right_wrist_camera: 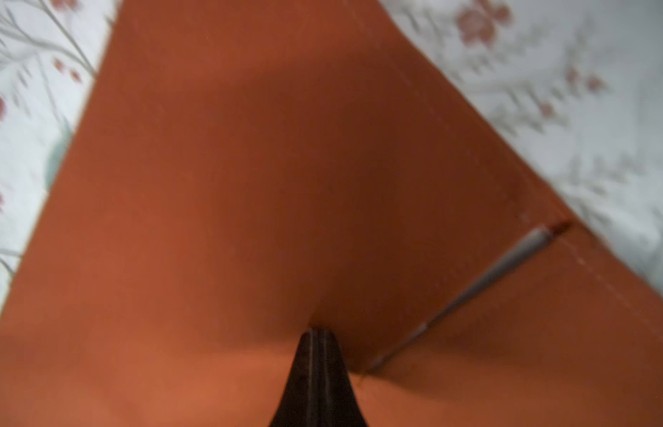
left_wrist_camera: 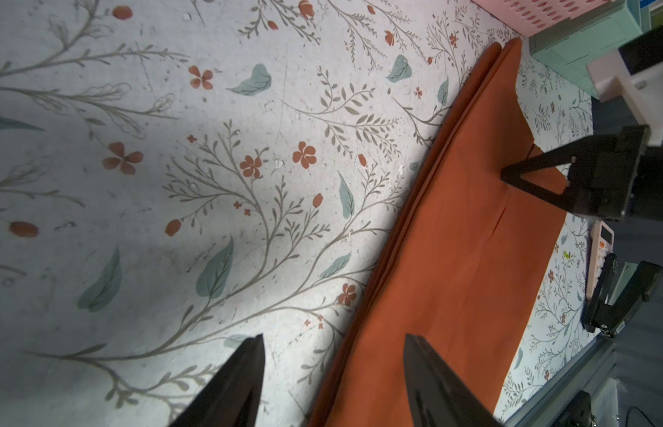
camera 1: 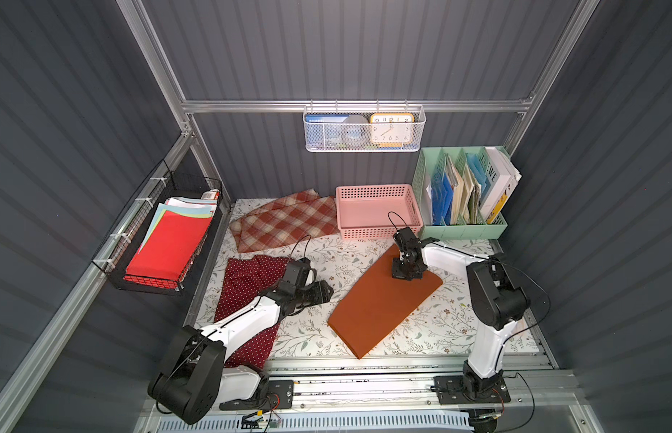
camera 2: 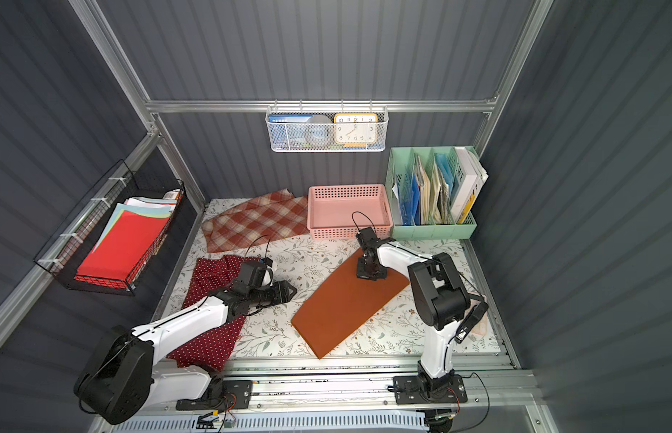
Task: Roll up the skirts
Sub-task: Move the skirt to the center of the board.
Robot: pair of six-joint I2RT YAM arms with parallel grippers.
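The rust-orange skirt (camera 1: 379,303) lies unrolled near the middle of the floral-print tabletop (camera 1: 439,326), set slantwise from 6 toward 2 o'clock. The polka-dot skirt (camera 1: 237,292) is spread at 8 o'clock, partly under the left arm (camera 1: 248,318), and the plaid skirt (camera 1: 285,221) lies at 11 o'clock. The right gripper (right_wrist_camera: 315,334) has its fingers pressed together, tip down on the rust-orange skirt's 1 o'clock end. The left gripper (left_wrist_camera: 333,339) has its fingers spread, one over the tabletop and one over that skirt's 9 o'clock edge. A pink basket (camera 1: 377,232) sits at 12 o'clock and a mint file organiser (camera 1: 462,230) at 1 o'clock. Grey ribbed walls (camera 1: 327,48) enclose the table. A white mesh basket (camera 1: 360,146) hangs on the back wall and a black wire basket (camera 1: 150,281) on the 9 o'clock wall.
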